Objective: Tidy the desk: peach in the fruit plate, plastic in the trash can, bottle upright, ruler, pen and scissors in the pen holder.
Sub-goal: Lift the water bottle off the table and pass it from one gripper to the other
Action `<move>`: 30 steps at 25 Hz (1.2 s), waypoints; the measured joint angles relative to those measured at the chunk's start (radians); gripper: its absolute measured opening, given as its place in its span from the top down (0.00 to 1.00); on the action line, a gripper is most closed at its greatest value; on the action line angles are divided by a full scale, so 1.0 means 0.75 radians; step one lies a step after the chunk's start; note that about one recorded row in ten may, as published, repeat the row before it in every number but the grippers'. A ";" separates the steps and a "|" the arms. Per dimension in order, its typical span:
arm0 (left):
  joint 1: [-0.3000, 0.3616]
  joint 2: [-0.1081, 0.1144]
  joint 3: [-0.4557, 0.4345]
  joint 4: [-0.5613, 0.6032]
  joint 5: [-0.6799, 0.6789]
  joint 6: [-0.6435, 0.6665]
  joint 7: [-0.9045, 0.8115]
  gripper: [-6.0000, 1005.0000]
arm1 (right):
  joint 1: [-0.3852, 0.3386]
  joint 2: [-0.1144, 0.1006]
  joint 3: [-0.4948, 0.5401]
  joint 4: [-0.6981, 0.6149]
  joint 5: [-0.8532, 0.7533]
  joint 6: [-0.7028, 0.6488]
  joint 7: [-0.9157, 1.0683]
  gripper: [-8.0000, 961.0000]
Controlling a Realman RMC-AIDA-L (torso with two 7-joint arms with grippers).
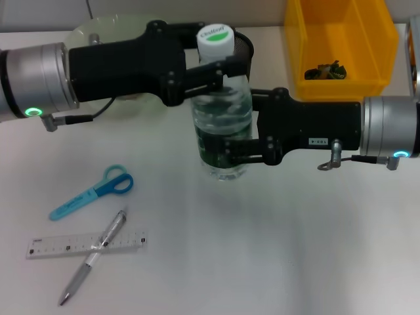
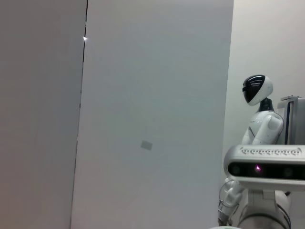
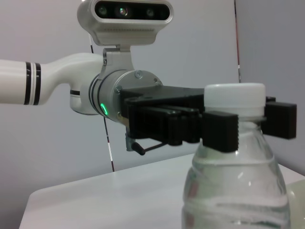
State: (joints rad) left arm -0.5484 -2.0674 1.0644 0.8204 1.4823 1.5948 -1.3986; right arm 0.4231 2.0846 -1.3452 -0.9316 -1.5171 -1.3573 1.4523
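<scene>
Water bottle (image 1: 222, 111) upright, above far-centre of surface (image 1: 275, 249), left claw (image 1: 220, 75) clamped at its neck, right claw (image 1: 231, 152) open low on its body. Left to do: scissors (image 1: 92, 192), ruler (image 1: 86, 243), pen (image 1: 92, 256) lying near left edge. Peach, plastic not identifiable.

The upright bottle (image 1: 223, 111) is held above mid-tabletop (image 1: 295, 249), hemmed by the left gripper (image 1: 220, 77) at its neck and the right gripper (image 1: 233, 152) low on its body. Behind, the pen holder (image 1: 244, 44) and yellow bin (image 1: 341, 46) block passage. Front right lies open; scissors (image 1: 92, 192), ruler (image 1: 85, 244) and pen (image 1: 92, 257) occupy front left.
</scene>
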 joint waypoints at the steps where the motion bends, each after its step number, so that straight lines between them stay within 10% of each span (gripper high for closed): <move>1: 0.002 0.002 -0.002 0.012 -0.003 0.000 -0.004 0.55 | -0.002 0.000 0.003 0.012 0.000 0.000 -0.007 0.21; 30: 0.016 0.004 -0.069 0.136 -0.004 -0.008 -0.071 0.55 | -0.004 -0.002 0.006 0.119 -0.002 0.005 -0.070 0.21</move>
State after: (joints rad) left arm -0.5364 -2.0647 1.0128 0.9226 1.4796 1.5886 -1.4521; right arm 0.4201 2.0831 -1.3410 -0.8424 -1.5184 -1.3537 1.4001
